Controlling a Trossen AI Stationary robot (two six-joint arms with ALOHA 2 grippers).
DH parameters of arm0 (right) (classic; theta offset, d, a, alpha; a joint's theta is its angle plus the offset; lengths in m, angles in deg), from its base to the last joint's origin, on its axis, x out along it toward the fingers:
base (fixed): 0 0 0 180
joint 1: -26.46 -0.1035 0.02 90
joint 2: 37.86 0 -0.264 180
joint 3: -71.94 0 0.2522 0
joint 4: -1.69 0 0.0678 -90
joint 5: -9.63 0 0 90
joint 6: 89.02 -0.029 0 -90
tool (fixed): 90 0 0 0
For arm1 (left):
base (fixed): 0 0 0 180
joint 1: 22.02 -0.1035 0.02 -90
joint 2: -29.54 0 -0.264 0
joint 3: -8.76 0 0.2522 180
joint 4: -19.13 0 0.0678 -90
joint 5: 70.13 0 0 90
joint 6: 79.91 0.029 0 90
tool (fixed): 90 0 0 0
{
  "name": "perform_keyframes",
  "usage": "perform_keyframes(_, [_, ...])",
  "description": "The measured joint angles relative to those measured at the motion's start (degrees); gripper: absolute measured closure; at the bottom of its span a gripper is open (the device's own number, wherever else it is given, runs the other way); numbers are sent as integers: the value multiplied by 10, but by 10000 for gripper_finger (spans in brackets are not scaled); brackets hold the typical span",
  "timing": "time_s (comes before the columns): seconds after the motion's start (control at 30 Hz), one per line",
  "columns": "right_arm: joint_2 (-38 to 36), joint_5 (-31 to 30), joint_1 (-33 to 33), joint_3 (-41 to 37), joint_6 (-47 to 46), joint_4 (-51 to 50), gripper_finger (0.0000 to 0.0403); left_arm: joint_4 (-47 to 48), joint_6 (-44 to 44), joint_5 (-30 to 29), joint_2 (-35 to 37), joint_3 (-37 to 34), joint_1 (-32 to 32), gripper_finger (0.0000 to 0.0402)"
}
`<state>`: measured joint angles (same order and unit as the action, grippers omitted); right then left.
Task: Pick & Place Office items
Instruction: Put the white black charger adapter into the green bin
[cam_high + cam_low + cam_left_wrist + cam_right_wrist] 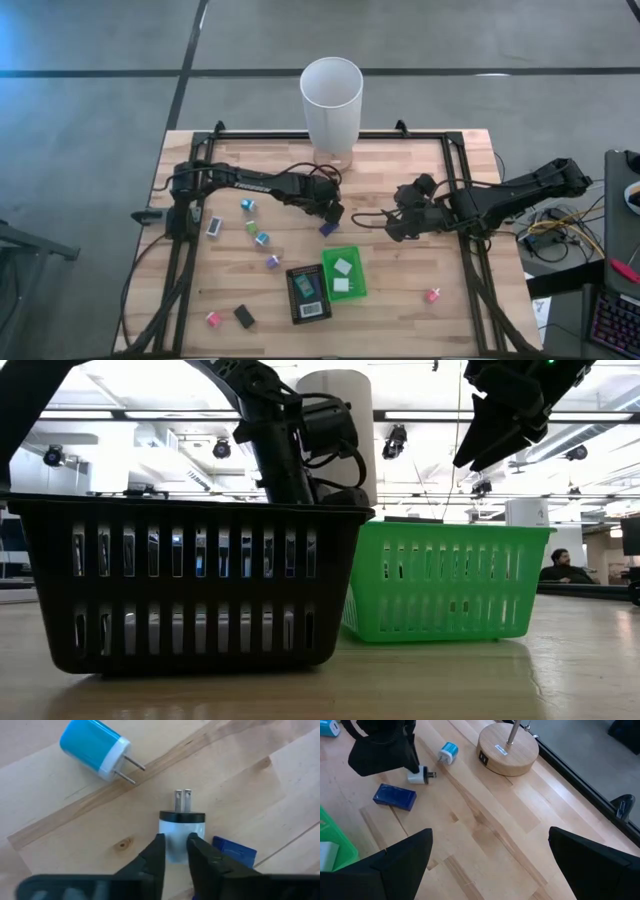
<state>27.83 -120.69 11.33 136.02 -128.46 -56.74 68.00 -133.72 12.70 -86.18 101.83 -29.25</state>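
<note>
The left gripper (175,851) had its two dark fingers just starting to open over the white body of a small white plug adapter with a black face (181,832), the prongs pointing away from the wrist. Gripping the body rather than the prongs would probably give the fingers flat sides to bear on. The plug sat low over the table's middle, whether resting on the wood or just above it could not be told. Just beside it lay a flat blue block (394,796), and a little farther off a blue-and-white plug adapter (96,747) lay on its side. The right gripper (490,870) hung with its fingers spread wide and empty near the table's middle, apparently waiting. From above, two trays showed, one green tray (357,263) holding two white pieces and one black tray (293,297) holding a teal one, with about nine small items scattered loose on the wood. One tall white cylinder (331,105) stood at the far edge.
</note>
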Motion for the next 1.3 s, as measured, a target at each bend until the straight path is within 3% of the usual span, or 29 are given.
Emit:
perform_keyframes(0.27, [0,0,0,0,0,0,11,2,0,7,-1,-1,1,233])
perform_keyframes(0.47, [0,0,0,0,0,0,11,1,9,28,-3,-2,1,197])
perform_keyframes(0.8, [0,0,0,0,0,0,11,-5,11,29,-1,-6,0,193])
perform_keyframes(1.3, [0,0,0,0,0,1,11,-94,-16,32,4,-80,-6,197])
